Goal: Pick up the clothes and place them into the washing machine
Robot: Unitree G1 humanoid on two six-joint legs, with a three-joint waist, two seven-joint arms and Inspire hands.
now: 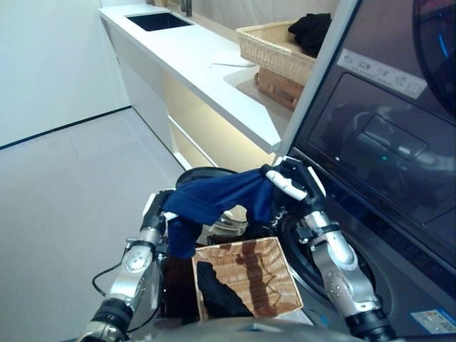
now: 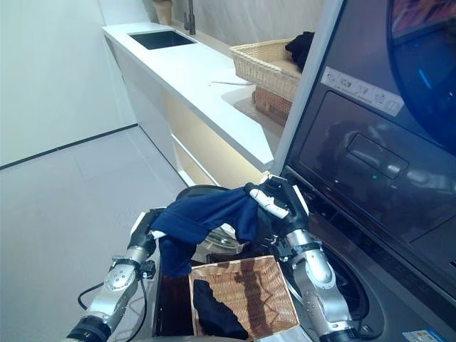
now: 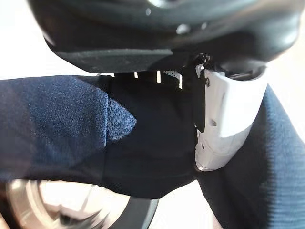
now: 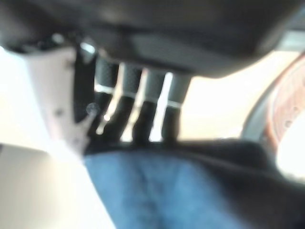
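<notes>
A dark blue garment (image 1: pixel 214 199) hangs stretched between the robot's two hands, above a wicker basket (image 1: pixel 274 274) on a dark wooden stand and just beside the open porthole of the washing machine (image 1: pixel 377 185). The left hand (image 1: pixel 162 206) has its fingers curled into one end of the cloth, the white-covered thumb pressing the fabric in its wrist view; the right hand (image 1: pixel 288 182) pinches the other end between curled fingers and thumb. A second dark garment (image 1: pixel 217 292) lies in the basket. On the white counter (image 1: pixel 206 64) stands another basket (image 1: pixel 274 43) holding dark clothing. The blue garment appears light, limp and fine-knit: it sags in the middle and trails a loose fold below the left hand. It would probably handle best gathered into a bunch, since hanging edges could catch on the porthole rim.
</notes>
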